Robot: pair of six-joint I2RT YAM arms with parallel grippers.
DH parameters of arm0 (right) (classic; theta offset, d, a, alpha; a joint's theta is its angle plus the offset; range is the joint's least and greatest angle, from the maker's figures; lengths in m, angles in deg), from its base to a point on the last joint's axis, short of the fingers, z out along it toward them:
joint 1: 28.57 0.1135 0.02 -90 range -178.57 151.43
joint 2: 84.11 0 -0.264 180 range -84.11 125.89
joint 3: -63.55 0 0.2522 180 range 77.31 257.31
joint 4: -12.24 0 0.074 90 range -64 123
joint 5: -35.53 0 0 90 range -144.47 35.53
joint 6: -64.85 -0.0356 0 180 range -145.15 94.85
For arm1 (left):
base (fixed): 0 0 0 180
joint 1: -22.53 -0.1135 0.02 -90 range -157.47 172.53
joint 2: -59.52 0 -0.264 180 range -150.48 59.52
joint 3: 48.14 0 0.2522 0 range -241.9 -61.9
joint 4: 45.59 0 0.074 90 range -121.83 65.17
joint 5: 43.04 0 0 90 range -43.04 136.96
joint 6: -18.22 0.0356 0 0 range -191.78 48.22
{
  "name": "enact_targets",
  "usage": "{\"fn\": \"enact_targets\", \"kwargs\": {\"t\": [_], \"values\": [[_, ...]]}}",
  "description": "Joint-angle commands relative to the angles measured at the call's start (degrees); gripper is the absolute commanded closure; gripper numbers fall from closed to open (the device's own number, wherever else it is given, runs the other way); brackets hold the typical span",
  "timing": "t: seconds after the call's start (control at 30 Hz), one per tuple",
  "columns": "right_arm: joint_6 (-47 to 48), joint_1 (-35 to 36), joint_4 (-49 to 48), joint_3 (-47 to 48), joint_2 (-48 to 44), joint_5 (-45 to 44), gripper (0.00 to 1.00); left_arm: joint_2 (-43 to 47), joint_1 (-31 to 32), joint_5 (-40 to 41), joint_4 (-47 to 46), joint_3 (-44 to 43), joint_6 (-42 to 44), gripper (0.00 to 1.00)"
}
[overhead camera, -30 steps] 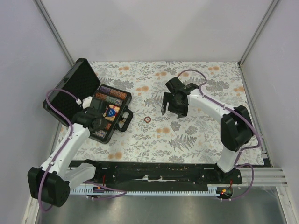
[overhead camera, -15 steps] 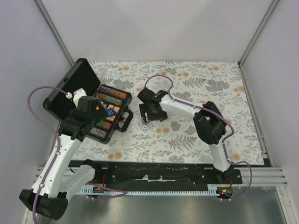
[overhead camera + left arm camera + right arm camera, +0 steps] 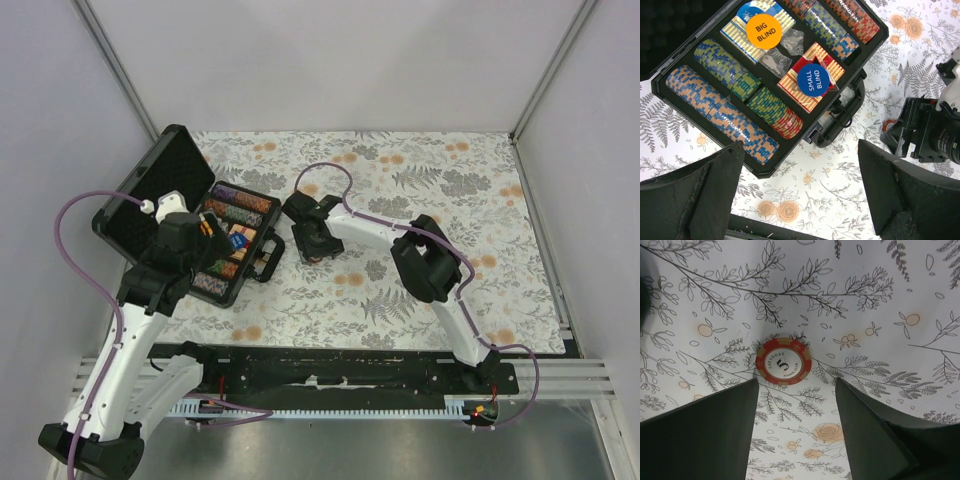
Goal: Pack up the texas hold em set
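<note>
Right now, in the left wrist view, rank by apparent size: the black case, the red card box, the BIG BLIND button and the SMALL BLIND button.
1. black case
2. red card box, partly covered
3. BIG BLIND button and SMALL BLIND button: near enough alike, so left unranked.

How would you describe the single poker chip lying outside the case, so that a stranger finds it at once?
Start at the open black case on the left of the flowered table; the right gripper hangs just right of its handle. Flat on the table below that gripper lies the chip: the only one outside the case, red-rimmed, marked 5.
</note>
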Motion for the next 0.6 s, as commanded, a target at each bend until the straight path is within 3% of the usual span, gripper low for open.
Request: {"fn": "enact_targets", "kwargs": {"t": [0.0, 0.13, 0.4, 0.57], "values": [[1.3, 0.2, -0.5, 2.9, 2.1, -1.0, 0.34, 0.6, -0.3, -1.5, -2.4, 0.5, 4.0, 0.0], [1.5, 0.1, -1.3, 3.1, 3.8, -0.5, 0.4, 0.2, -0.3, -3.0, -2.3, 0.5, 4.9, 0.01], [3.0, -0.1, -1.7, 5.6, 7.0, -0.4, 0.4, -0.9, -0.3, -4.5, -2.3, 0.7, 5.8, 0.02], [2.9, -0.6, -1.8, 5.1, 7.2, 0.2, 0.49, -1.5, -0.3, -6.2, -3.2, 1.2, 6.2, 0.02]]}}
